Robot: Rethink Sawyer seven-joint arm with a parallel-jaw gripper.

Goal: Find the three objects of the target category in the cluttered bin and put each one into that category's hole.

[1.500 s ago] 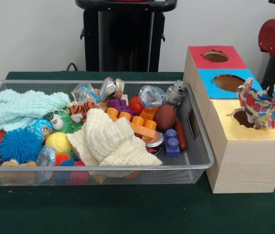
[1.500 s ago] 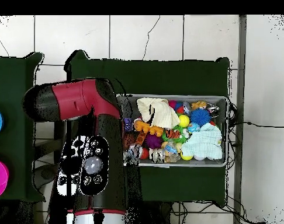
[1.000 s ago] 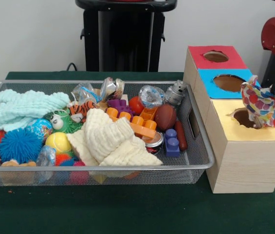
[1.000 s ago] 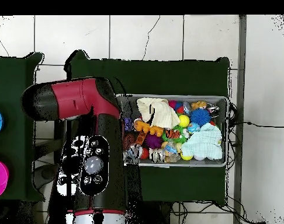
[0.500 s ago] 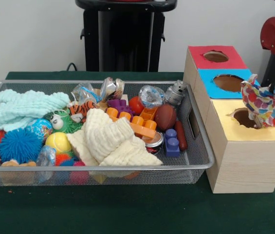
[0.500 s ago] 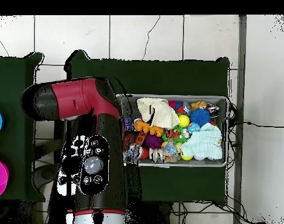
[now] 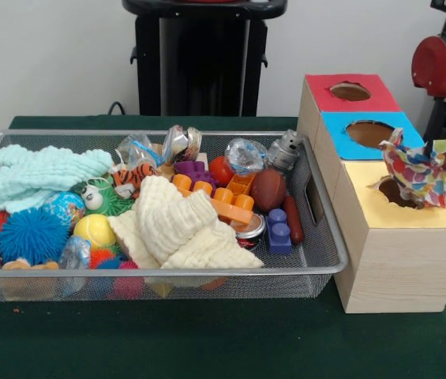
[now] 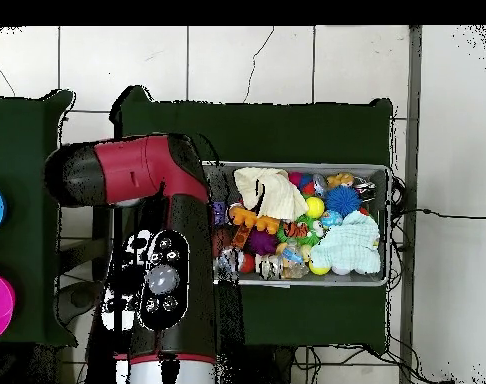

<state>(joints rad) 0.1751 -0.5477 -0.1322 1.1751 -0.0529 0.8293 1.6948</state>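
Spotted cloth (image 7: 424, 172) bunched over yellow hole (image 7: 396, 192), bin's (image 7: 321, 237) 3 o'clock; deposit underway. Pincer state: closed. Next: push it through.

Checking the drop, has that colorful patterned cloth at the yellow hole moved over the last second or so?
Yes. The colorful cloth has shifted slightly left and lower, sinking toward the yellow box's hole.

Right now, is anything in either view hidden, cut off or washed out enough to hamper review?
Front view: evenly lit and sharp; the mesh bin is cropped at the left edge, and the colourful cloth over the yellow box's hole hides most of the tool. Overhead view: the red arm covers the boxes; bin contents are small and hard to separate.
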